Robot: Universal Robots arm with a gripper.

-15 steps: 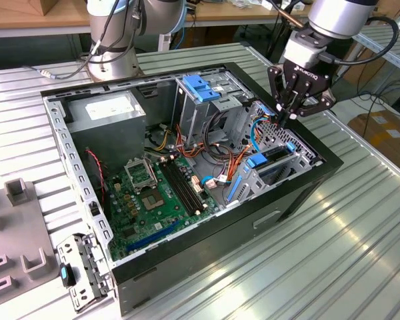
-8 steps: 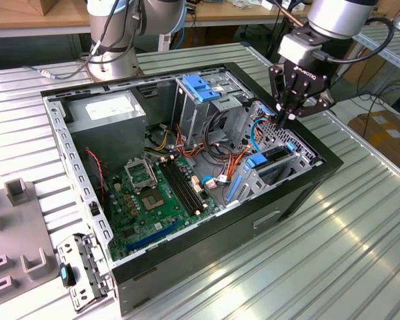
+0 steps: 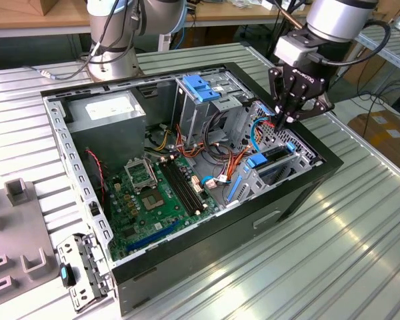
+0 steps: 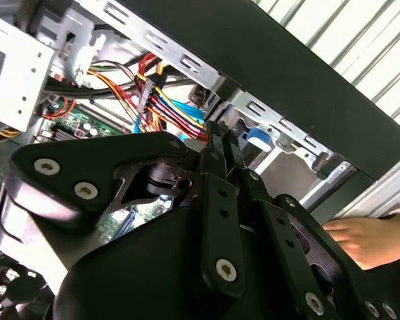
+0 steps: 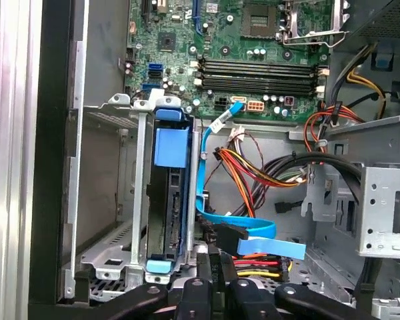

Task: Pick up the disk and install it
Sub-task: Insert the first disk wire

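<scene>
Already the disk [image 5: 168, 200] sits edge-on in its metal bay [image 5: 113, 257] at the corner of the open computer case [image 3: 300, 193], blue rails showing at both ends. Just beside the bay, the gripper [image 3: 285, 121] hovers over the blue and orange cables [image 5: 253, 243], its fingers [image 4: 221, 150] closed on a cable. A person's hand [image 4: 368, 238] rests on the ribbed worktop [image 3: 333, 247] outside the case.

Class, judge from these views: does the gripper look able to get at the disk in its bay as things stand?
Probably yes. The gripper hangs close beside the disk, which stands on edge in the open case, uncovered from above. The blue cable next to it might snag.
</scene>
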